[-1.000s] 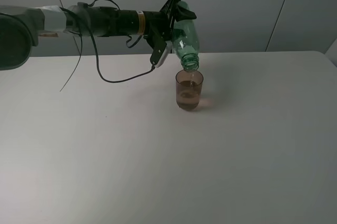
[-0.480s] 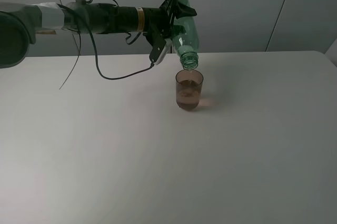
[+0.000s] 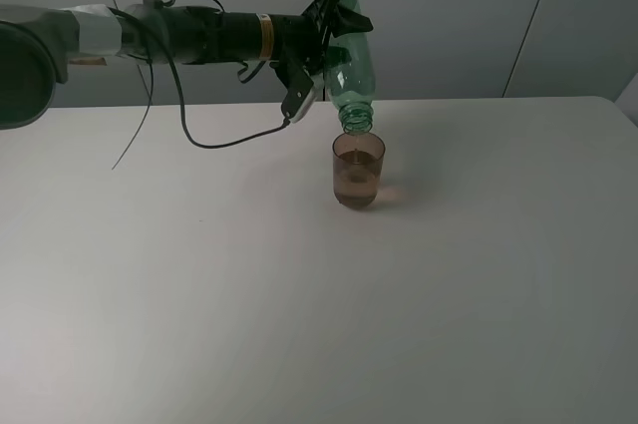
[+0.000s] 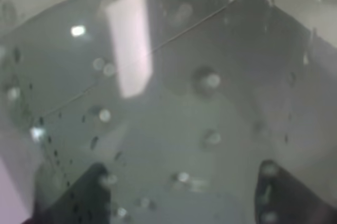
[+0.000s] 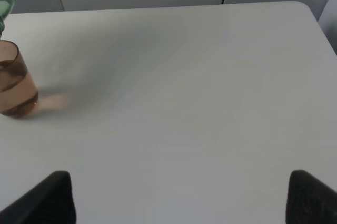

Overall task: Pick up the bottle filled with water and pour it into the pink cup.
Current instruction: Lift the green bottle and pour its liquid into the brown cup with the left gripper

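Left claw [image 3: 335, 23], pinching the bottle [image 3: 351, 65] by its body, holds it neck-down at upper centre of the high view. Its mouth is just above the pink cup [image 3: 359, 171], which stands partly filled on the surface [image 3: 299, 304]. Left wrist view: only droplet-flecked green wall. Right wrist view: right claw [image 5: 176, 197] spread wide, cup at left edge.

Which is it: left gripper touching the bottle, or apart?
Touching. The exterior high view shows the left gripper clamped around the tilted bottle, holding it above the table.
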Robot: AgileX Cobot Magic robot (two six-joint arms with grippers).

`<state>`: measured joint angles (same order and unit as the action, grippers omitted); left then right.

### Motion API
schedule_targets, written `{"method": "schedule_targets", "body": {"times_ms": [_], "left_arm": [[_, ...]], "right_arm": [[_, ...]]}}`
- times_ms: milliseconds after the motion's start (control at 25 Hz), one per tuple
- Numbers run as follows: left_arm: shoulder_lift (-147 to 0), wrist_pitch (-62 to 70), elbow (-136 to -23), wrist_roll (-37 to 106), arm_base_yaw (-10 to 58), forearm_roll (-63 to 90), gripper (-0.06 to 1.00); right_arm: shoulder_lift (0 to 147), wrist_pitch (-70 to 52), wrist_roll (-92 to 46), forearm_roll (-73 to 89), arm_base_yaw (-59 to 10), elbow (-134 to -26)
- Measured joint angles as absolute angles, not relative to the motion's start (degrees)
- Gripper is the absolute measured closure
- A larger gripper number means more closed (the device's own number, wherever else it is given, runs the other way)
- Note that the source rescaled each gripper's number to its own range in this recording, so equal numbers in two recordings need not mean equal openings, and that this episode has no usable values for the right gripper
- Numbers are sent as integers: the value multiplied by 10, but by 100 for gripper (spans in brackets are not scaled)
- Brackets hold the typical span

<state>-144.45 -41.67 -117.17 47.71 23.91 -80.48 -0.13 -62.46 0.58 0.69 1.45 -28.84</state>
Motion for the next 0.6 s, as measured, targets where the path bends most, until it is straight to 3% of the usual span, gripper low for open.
{"method": "schedule_targets", "body": {"times_ms": [600], "left_arm": [[-1427, -416, -1172, 496, 240, -805, 94]], "right_arm": [[-1, -625, 6, 7, 15, -288]]}}
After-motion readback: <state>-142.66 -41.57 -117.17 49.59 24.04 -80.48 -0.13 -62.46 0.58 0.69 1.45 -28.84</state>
